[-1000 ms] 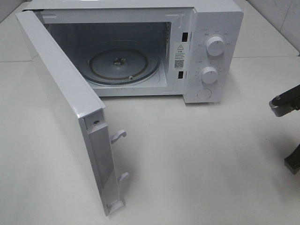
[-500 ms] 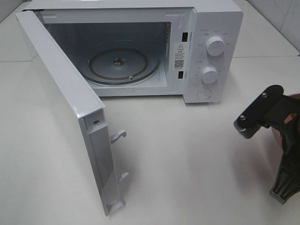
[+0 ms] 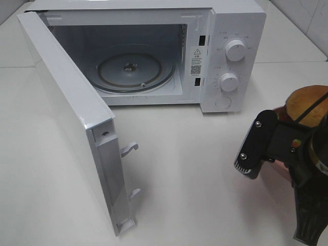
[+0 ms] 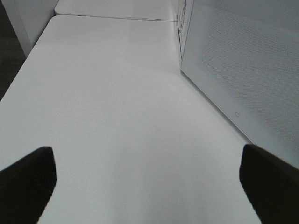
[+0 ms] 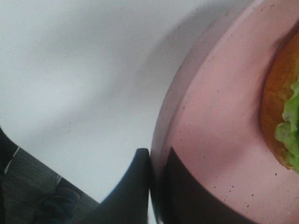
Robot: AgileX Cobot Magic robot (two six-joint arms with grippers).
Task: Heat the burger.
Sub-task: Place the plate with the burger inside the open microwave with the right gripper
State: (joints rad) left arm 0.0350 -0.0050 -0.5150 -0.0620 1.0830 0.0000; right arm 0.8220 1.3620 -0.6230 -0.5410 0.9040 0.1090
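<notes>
The burger (image 3: 306,104), with a brown bun and green lettuce (image 5: 290,125), lies on a pink plate (image 5: 219,116). My right gripper (image 5: 156,161) is shut on that plate's rim, one finger above it and one below. In the high view the right arm (image 3: 269,143) holds the plate (image 3: 277,109) above the table at the right edge, in front of the microwave's control panel. The left gripper (image 4: 149,186) is open and empty over bare table, beside the outer face of the door (image 4: 243,70).
The white microwave (image 3: 233,25) stands at the back with its door (image 3: 66,102) swung wide open toward the front left. Its glass turntable (image 3: 130,69) is bare. Two knobs (image 3: 235,50) sit on the right panel.
The right arm has come in from the right edge toward the left, bringing the plate and burger into the high view. The microwave and the left gripper have not moved.
</notes>
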